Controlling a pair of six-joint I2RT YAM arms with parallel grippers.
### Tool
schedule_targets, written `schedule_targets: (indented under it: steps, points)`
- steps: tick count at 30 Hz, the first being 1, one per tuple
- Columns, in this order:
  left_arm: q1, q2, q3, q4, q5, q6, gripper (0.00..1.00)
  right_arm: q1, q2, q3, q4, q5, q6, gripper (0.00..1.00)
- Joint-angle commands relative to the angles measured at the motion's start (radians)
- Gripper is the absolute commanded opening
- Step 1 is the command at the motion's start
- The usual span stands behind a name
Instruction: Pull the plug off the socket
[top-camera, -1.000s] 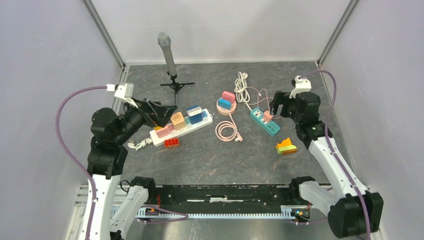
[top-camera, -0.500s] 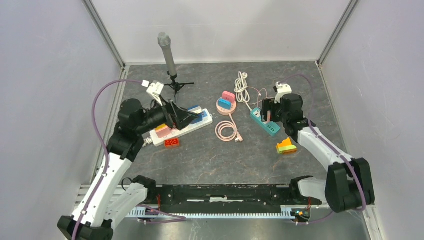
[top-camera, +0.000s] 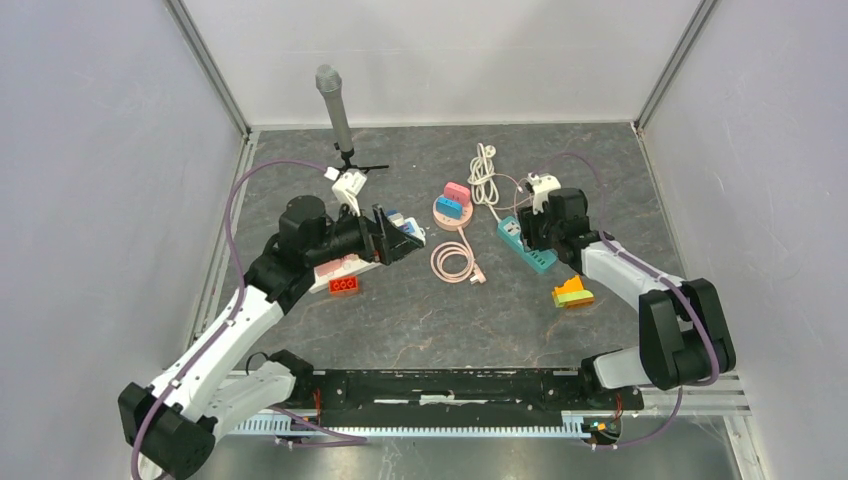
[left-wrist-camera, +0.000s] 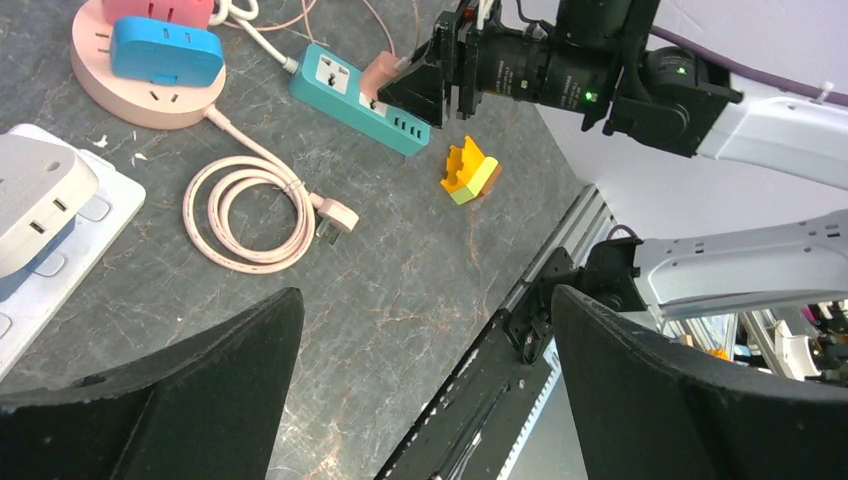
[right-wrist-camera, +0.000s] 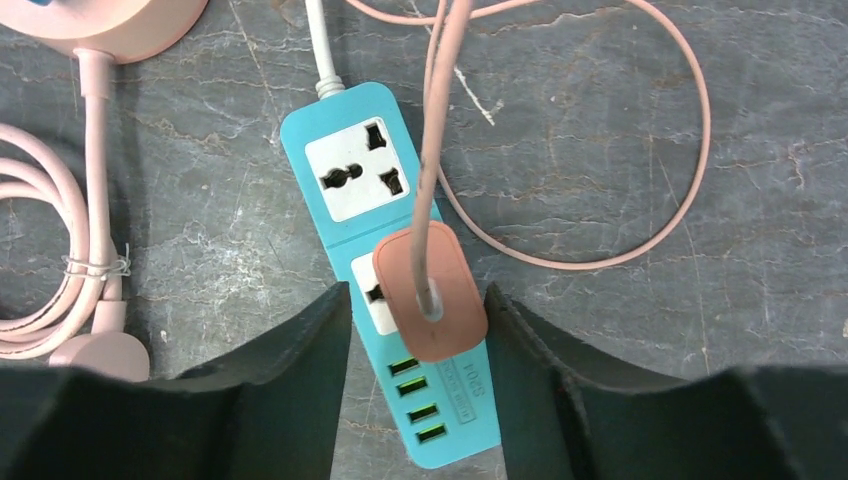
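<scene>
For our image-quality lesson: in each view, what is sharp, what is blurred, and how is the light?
Top external: even, soft light, table sharp throughout. Left wrist: coiled pink cable sharp, own jaws dark and blurred. Right wrist: pink plug and teal power strip crisp, jaws dark blurs flanking the plug.

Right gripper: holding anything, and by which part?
Nothing gripped yet. The right gripper straddles the pink plug seated in the teal power strip; a gap shows beside one finger. The left gripper is open, empty.
</scene>
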Motion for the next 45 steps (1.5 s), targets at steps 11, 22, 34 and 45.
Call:
schedule_targets:
  steps: [11,22,34,45]
  points:
    - [-0.181,0.272,0.049,0.185,-0.310,-0.228,0.98,0.192,0.021,-0.014,-0.019,0.308,0.315,0.48]
    - [-0.300,0.590,0.202,0.258,-0.430,-0.317,0.86,0.195,-0.043,-0.009,-0.006,0.307,0.200,0.85]
    - [-0.373,0.925,0.450,0.246,-0.732,-0.394,0.60,0.179,-0.018,-0.013,0.072,0.227,0.084,0.52]
    - [-0.401,1.075,0.537,0.237,-0.718,-0.392,0.51,0.108,-0.041,-0.071,0.168,0.093,0.042,0.55]
